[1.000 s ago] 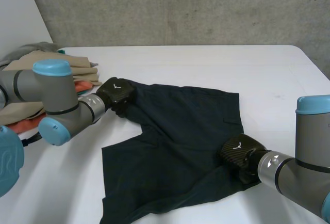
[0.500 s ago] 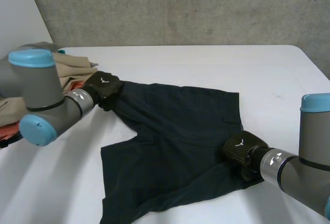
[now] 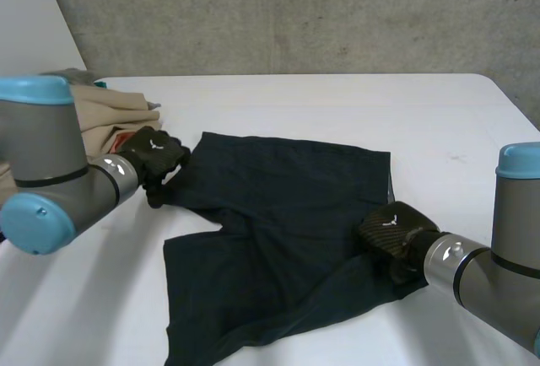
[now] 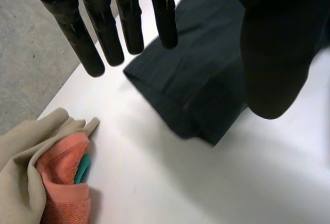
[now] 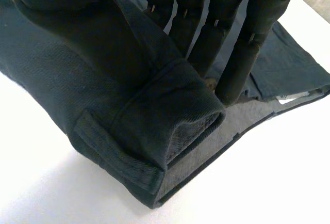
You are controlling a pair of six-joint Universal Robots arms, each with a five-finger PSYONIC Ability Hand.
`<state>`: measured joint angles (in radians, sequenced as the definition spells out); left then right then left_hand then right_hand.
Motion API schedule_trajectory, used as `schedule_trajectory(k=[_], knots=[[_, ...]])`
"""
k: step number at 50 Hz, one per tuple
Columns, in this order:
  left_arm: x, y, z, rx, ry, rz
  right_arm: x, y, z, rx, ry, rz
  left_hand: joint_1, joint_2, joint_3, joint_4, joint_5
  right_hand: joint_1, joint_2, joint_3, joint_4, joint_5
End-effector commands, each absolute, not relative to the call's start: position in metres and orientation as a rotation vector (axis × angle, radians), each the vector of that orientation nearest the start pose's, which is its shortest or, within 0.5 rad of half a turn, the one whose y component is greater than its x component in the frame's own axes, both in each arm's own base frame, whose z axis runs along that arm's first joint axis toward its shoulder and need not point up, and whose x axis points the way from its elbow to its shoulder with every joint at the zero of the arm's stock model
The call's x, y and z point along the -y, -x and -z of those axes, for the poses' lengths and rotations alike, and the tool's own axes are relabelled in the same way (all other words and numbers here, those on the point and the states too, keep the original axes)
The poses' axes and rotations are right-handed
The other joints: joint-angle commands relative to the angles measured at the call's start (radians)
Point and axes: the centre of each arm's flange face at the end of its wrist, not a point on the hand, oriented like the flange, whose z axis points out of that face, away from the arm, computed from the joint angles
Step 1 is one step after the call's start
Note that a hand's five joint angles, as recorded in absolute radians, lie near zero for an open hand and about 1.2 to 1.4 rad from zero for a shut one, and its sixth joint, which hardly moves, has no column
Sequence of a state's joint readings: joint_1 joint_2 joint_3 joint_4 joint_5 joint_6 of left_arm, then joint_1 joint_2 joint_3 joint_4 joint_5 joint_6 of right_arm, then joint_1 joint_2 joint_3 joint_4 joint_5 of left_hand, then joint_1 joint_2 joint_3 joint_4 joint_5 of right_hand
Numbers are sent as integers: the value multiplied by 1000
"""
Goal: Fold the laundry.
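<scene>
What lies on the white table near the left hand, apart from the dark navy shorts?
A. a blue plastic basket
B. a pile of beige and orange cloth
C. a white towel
B: the beige and orange cloth pile lies beside the left hand, off the dark navy shorts.

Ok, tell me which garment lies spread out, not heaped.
The dark shorts, laid out flat. The beige garment and orange cloth sit bunched in a pile beside the left robot hand.

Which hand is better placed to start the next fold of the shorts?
Probably right: the right hand pinches the shorts at one edge between thumb and fingers. The left hand hangs open over another corner, its straight fingers gripping nothing.
</scene>
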<state>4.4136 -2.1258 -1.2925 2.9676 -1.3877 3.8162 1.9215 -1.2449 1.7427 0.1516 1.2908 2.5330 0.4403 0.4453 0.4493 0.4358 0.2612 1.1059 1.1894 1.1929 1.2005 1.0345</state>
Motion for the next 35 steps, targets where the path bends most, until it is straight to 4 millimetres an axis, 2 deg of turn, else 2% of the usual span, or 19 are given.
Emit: schedule_trajectory(k=[1,3,4,7,8,12,16,20,28,31,35], knots=[[267,246,-214,-2468,-1287,1636,220,-249,-163,-2299,1263,1373,-51,-56,-60,-46,-46,290,207,203,196,187],[253,243,-217,-2533,-1263,1609,224,-249,-164,-2309,1220,1373,-48,-53,-57,-43,-43,290,207,203,196,187],[238,239,-220,-2599,-1238,1579,226,-249,-165,-2313,1197,1377,-39,-44,-48,-35,-34,290,207,203,196,187],[212,235,-220,-2717,-1197,1516,233,-247,-169,-2328,1102,1390,-7,-12,-16,-2,-2,290,207,203,196,187],[197,233,-218,-2802,-1154,1476,238,-246,-173,-2328,1055,1409,14,9,5,18,18,290,207,203,196,187],[166,229,-211,-3017,-1006,1400,242,-246,-175,-2325,995,1431,233,228,224,238,238,290,207,203,196,187],[145,230,-204,-3202,-919,1317,241,-246,-176,-2322,991,1441,296,291,287,300,300,290,207,203,196,187],[132,232,-198,-3306,-896,1221,236,-247,-175,-2321,1005,1435,331,326,322,335,336,290,207,203,196,187],[135,231,-184,-3305,-838,1098,232,-247,-179,-2300,1009,1483,322,317,313,327,327,290,207,203,196,187],[129,233,-177,-3317,-863,1002,235,-245,-182,-2304,997,1518,322,317,313,327,327,290,207,203,196,187],[120,234,-175,-3304,-905,962,237,-242,-184,-2313,989,1534,305,300,296,309,309,290,207,203,196,187]])
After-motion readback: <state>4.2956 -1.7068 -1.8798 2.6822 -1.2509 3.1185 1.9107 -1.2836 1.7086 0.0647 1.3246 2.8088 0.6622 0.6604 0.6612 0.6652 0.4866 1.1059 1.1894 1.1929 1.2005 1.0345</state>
